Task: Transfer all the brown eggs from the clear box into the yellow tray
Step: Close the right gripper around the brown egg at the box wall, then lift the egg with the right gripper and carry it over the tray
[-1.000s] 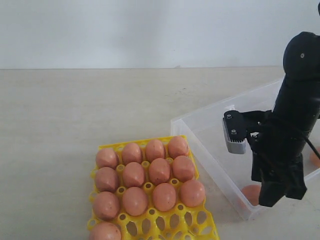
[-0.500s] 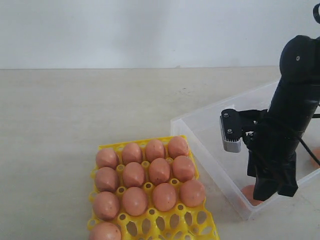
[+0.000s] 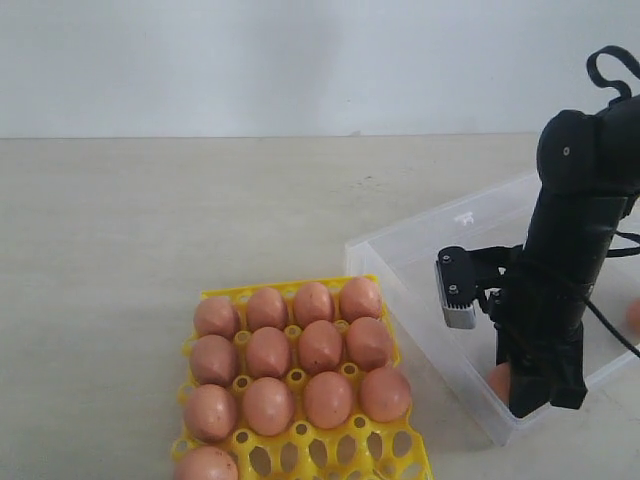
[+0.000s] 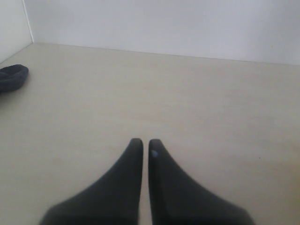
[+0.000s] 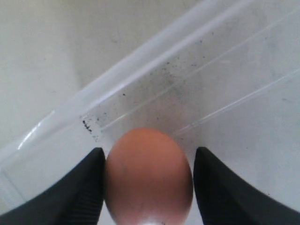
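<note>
The pale tabletop (image 3: 150, 230) is carrying everything. On its right side the clear box (image 3: 415, 270) is sitting at an angle, and the black right arm (image 3: 570, 250) is hanging down into its near corner. Just beside the box the yellow tray (image 3: 330, 445) is lying with thirteen brown eggs (image 3: 320, 345) showing in its sockets, while cups in the front row are standing open.

The left hand (image 4: 141, 143) is hovering over bare tabletop with its fingers pressed almost together, clenched on nothing. A dark object (image 4: 11, 77) is lying well apart from it. The right hand (image 5: 149, 154) is spread wide and straddling one egg (image 5: 149, 183) on the box floor near the wall. Its fingers are standing hard by each flank without squeezing, so it is released, not grasping. Another egg (image 3: 632, 315) is peeking in at the exterior view's right edge.

The smooth, rounded shell is likely to squirt free if the fingers close off-centre, and it could crack under too hard a pinch. The wall is standing so near that a finger may catch it and drag the light box along on the lift.

No brand or writing is showing. A small raised mark (image 3: 463, 215) on the box is too small to read, and the dark specks (image 5: 89, 126) on the plastic are looking like dirt.
</note>
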{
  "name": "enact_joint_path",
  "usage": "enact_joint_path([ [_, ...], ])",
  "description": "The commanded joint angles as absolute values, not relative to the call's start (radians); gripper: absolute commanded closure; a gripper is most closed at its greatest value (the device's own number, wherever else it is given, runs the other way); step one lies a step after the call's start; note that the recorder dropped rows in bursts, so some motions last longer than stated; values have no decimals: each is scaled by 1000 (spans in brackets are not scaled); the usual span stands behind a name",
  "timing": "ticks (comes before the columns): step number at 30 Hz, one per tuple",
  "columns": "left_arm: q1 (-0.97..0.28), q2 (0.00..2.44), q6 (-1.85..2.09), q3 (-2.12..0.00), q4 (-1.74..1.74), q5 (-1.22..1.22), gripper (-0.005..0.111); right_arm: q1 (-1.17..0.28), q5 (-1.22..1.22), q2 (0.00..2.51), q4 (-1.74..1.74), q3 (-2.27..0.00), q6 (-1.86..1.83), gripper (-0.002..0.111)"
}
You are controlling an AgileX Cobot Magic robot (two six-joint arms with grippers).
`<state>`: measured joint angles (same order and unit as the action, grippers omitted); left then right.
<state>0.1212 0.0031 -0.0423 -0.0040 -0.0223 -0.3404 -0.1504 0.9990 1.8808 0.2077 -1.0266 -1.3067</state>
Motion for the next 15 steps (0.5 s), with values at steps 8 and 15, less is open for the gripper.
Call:
enact_joint_path([
  [8, 118, 0, -38, 0, -22, -336, 103, -150, 953, 1883, 205, -1029, -1256, 108],
  [15, 118, 0, -38, 0, -22, -336, 103, -150, 817, 1883, 249, -1029, -918, 108],
])
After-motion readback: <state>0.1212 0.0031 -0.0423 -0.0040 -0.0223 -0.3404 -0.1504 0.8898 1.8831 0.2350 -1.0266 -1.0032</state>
